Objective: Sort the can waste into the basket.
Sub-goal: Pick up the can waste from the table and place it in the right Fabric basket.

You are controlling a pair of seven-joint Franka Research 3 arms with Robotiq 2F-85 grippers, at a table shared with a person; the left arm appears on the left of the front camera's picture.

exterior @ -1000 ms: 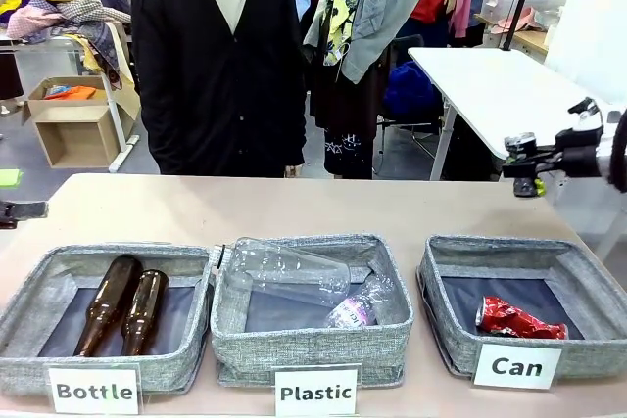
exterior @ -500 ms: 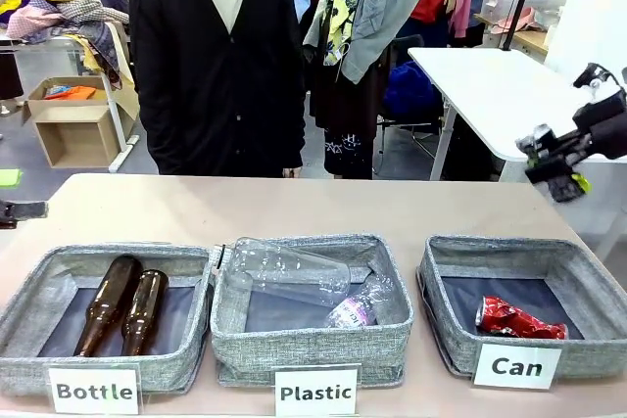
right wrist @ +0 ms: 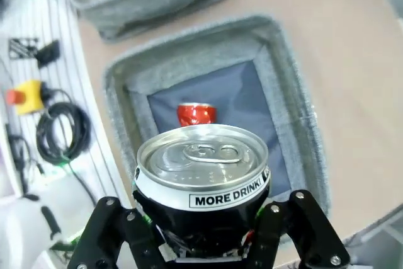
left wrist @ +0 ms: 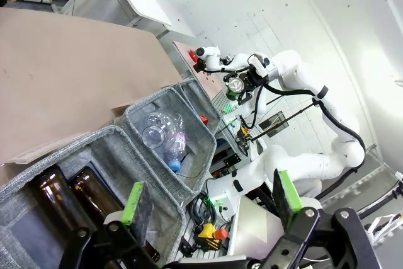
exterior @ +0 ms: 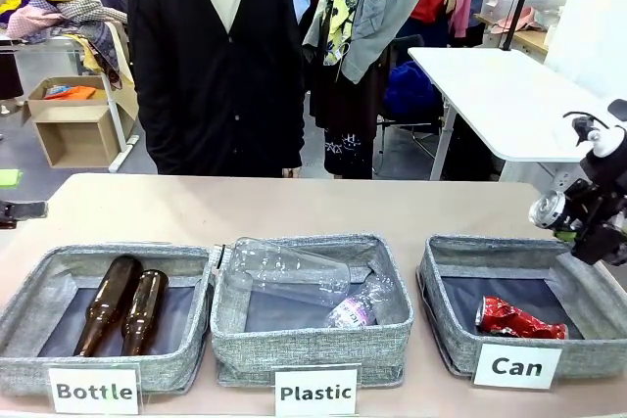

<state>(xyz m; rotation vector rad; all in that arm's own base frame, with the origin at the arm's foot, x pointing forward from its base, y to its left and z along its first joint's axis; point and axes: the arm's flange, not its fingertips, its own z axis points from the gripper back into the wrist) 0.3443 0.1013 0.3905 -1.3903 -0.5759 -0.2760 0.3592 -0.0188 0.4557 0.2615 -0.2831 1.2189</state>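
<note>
The right gripper [right wrist: 204, 234] is clamped on the black can [right wrist: 203, 174], held silver top forward above the right edge of the "Can" basket [exterior: 451, 259]. The crushed red can [exterior: 516, 319] lies inside that basket. The left gripper [left wrist: 211, 196] hangs with jaws apart, apparently near the bottle bin [left wrist: 38, 162].

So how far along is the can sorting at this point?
Done: the crushed red can lies in the basket labelled "Can". In hand: the right end effector grips the black can, held above that basket's right side. Left: lowering and releasing it inside. The left end effector is open, near the bottle bin.
</note>
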